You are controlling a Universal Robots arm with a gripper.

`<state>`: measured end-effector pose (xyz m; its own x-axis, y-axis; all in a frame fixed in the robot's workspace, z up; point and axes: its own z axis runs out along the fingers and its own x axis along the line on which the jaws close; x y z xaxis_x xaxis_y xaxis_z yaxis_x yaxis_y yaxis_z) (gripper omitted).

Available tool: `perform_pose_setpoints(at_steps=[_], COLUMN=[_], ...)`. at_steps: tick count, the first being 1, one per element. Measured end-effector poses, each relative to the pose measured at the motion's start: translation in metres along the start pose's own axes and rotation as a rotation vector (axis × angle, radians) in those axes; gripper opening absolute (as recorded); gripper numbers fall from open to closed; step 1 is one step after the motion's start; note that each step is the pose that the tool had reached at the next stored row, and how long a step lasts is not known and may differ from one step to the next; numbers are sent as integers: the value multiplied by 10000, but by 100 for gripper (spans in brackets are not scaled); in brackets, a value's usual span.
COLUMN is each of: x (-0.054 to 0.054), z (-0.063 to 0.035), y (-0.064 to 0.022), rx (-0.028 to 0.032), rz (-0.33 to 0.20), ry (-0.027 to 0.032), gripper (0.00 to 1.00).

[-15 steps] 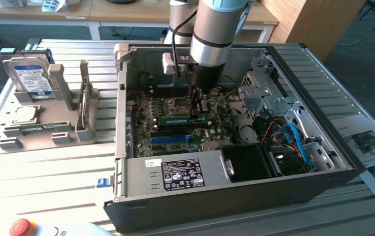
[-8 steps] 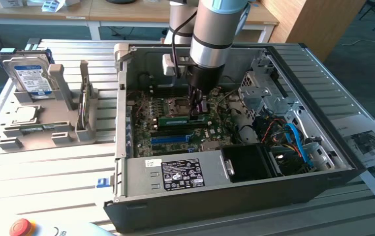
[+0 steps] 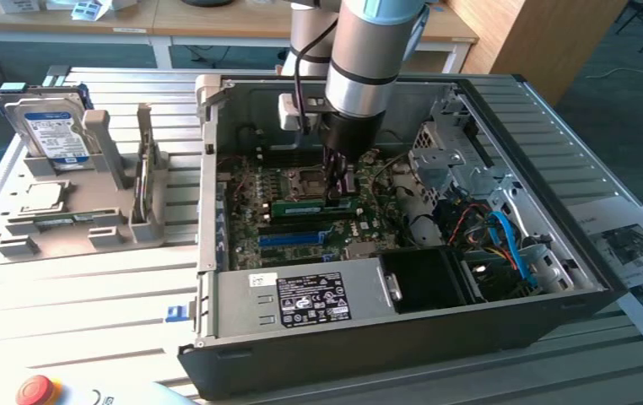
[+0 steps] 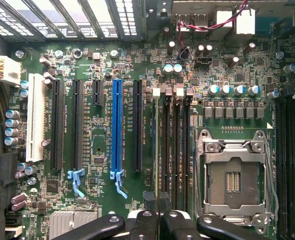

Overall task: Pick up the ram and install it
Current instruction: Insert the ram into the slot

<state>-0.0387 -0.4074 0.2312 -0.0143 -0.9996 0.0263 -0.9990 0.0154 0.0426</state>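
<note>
Inside the computer case (image 3: pixel 412 342), the gripper (image 3: pixel 340 187) is seen closed on the ram (image 3: pixel 308 205), which is held on edge at the memory slots (image 4: pixel 175 145) beside the processor socket (image 4: pixel 235 175).

A green motherboard (image 4: pixel 100 140) is seen from above, on which a long blue slot (image 4: pixel 117 127) is flanked by black slots (image 4: pixel 137 125), with a white slot (image 4: pixel 35 117) set beyond them. A silver-framed processor socket (image 4: pixel 235 177) is seen just beside a row of narrow black memory slots (image 4: pixel 172 145). The gripper (image 4: pixel 157 202) is held over those memory slots, its dark fingertips (image 4: pixel 150 200) drawn close together.
</note>
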Motion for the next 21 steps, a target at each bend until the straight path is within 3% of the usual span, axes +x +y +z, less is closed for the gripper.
perform_pose_setpoints(at_steps=[9,21], x=[-1,-1], z=[24,10], y=[-1,-28], rx=[-1,-139], rz=[2,-3], ry=[-1,14], gripper=[12,12])
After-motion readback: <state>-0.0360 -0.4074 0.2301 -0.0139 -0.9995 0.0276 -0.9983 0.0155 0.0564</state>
